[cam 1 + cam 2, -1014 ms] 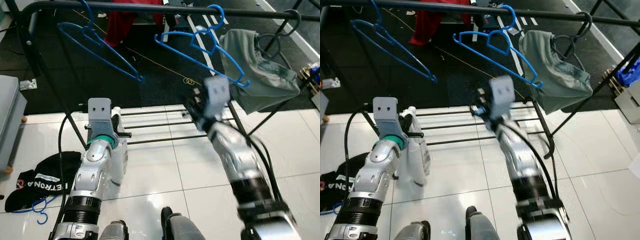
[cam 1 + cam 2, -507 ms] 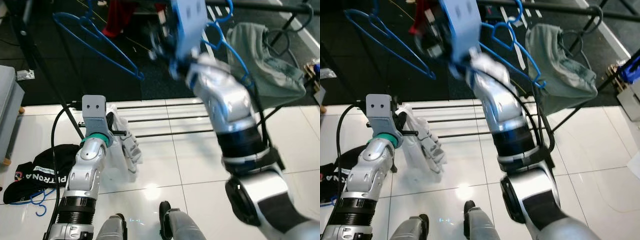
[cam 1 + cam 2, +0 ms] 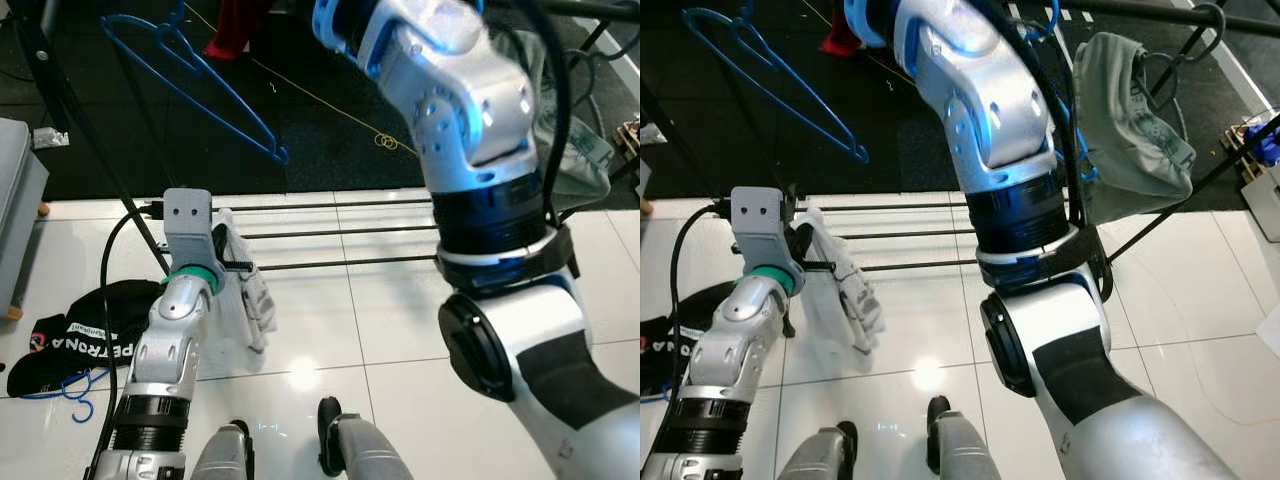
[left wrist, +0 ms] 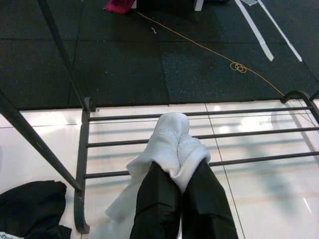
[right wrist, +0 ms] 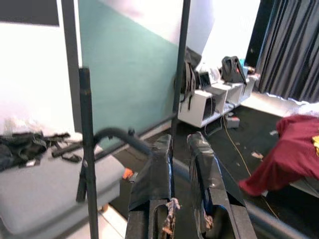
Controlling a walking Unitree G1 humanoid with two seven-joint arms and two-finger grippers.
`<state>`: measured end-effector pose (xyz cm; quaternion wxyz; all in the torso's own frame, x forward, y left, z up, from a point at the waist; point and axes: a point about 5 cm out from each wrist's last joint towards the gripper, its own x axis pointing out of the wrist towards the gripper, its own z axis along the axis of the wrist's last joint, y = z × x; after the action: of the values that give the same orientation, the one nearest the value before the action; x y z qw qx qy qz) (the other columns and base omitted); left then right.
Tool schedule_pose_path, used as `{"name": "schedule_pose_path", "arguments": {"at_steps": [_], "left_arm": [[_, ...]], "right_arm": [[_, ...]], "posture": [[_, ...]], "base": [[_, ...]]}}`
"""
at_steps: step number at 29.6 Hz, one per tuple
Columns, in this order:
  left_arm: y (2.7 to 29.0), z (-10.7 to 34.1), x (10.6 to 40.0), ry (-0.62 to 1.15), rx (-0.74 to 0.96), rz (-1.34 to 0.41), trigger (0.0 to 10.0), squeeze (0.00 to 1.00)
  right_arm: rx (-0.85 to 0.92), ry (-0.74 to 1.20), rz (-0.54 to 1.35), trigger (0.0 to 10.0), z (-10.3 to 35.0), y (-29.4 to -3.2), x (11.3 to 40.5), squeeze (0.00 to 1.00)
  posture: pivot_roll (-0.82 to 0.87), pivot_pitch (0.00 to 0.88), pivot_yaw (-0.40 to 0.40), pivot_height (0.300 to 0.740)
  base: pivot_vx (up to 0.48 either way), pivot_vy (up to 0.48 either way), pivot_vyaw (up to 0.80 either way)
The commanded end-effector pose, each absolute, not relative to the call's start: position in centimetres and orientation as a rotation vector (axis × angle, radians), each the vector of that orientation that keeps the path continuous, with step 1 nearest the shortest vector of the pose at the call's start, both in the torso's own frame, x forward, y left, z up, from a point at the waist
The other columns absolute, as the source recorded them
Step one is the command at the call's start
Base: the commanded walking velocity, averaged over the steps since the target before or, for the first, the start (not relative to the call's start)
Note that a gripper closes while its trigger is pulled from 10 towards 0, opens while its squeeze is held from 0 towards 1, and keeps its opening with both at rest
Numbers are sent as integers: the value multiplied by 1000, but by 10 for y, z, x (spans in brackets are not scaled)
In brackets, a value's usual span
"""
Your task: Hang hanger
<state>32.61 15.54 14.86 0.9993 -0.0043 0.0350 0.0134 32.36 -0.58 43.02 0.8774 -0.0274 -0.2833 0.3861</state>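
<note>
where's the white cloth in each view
Left eye view: white cloth hanging from the left gripper, lower left.
Right eye view: same, lower left.
Left wrist view: bunched between the black fingers, centre.
Shared landmark: the rack's floor-level rails behind it.

Glossy white floor tiles (image 3: 330,330) mirror the lights beneath the left end effector (image 4: 175,175), whose matt black fingers pinch soft white knitted cloth (image 4: 172,142), before a dark metal rack (image 4: 199,134) and thin blue plastic hanger (image 3: 190,75).
</note>
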Motion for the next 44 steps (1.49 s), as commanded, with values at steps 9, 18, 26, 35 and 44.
{"name": "schedule_pose_path", "arguments": {"at_steps": [9,18,26,35,44], "left_arm": [[152,150,326,72,-3,8,10000,0],[153,150,324,75,-2,10,10000,0],[153,150,325,73,-4,10,10000,0],[152,149,325,75,-4,12,10000,0],[152,150,325,74,-6,12,10000,0]], "right_arm": [[-5,-599,822,10000,439,-3,319,0],[1,-591,821,10000,438,-3,319,0],[44,-596,830,10000,441,-5,317,0],[101,-598,833,10000,445,-9,313,0],[136,-612,838,10000,450,-12,309,0]], "posture": [[-38,244,-36,740],[-37,248,-37,740],[-37,252,-39,740],[-39,250,-42,740],[-39,249,-39,740]], "base": [[0,0,0],[0,0,0],[0,0,0],[0,0,0],[0,0,0]]}}
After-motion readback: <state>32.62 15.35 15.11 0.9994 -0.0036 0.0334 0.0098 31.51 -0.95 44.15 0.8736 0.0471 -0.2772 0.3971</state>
